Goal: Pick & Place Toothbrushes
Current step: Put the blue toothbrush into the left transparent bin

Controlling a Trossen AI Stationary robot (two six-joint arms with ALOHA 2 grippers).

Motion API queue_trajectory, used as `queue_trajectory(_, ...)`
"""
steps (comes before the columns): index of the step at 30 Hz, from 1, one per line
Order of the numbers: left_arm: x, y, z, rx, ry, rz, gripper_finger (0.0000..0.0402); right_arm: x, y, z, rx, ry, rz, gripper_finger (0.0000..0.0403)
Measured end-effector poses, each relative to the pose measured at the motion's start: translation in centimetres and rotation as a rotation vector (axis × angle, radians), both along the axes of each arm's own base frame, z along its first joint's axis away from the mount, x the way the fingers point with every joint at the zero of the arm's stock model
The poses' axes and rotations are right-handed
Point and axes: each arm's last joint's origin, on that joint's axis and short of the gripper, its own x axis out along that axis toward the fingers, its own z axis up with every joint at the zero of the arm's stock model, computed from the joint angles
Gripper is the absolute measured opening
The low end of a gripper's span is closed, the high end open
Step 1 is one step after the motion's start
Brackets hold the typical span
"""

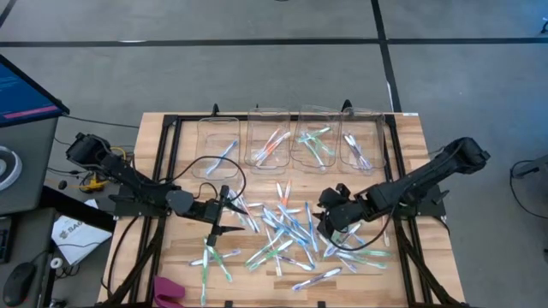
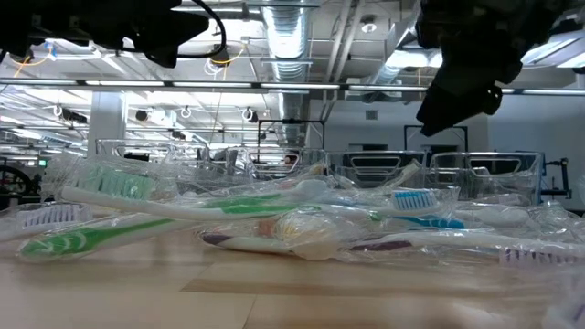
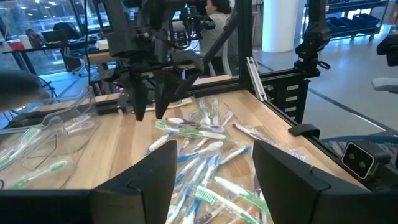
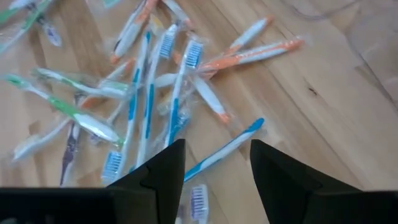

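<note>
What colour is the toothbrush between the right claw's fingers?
Blue toothbrush, clearest in the right wrist view.

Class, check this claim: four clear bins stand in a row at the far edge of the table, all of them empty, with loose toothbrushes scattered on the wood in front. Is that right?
Not quite. The four clear bins do stand in a row at the far edge, but they are not empty: the high view shows toothbrushes inside them. The loose toothbrushes do lie scattered on the wood in front.

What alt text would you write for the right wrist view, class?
The right pincer hangs open above a blue toothbrush lying on the wooden table. Beyond it lies a loose scatter of wrapped toothbrushes with blue, orange and green accents.
</note>
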Motion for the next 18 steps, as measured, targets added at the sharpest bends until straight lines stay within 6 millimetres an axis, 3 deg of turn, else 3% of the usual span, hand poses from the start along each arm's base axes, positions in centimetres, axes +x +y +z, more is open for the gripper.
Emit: queue_trajectory(18, -0.35, 0.17, -0.74, -0.011, 0.026, 0.002, 0.0204, -0.29, 0.02, -0.94, 0.020, -0.018, -0.015, 0.0183)
